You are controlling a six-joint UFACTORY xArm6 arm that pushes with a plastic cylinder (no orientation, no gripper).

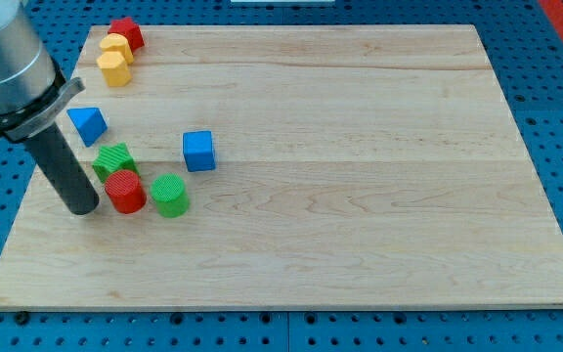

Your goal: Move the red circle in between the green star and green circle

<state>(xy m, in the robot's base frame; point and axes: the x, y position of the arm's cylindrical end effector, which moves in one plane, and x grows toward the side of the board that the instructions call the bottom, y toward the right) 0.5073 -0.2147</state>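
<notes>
You can see my tip (pixel 83 208), a bare rod with no jaws, just left of the red circle (pixel 125 191), which sits touching the green star, with a small gap to the green circle (pixel 169 195).

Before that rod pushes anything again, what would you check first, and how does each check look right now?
1. My tip visible: ok, at the view's left of the red circle.
2. Tip touching it: cannot tell.
3. Red circle between green star and green circle: ok, roughly.
4. Blue cube clear of the trio: ok.
5. Blue triangle away from my tip: ok.
</notes>
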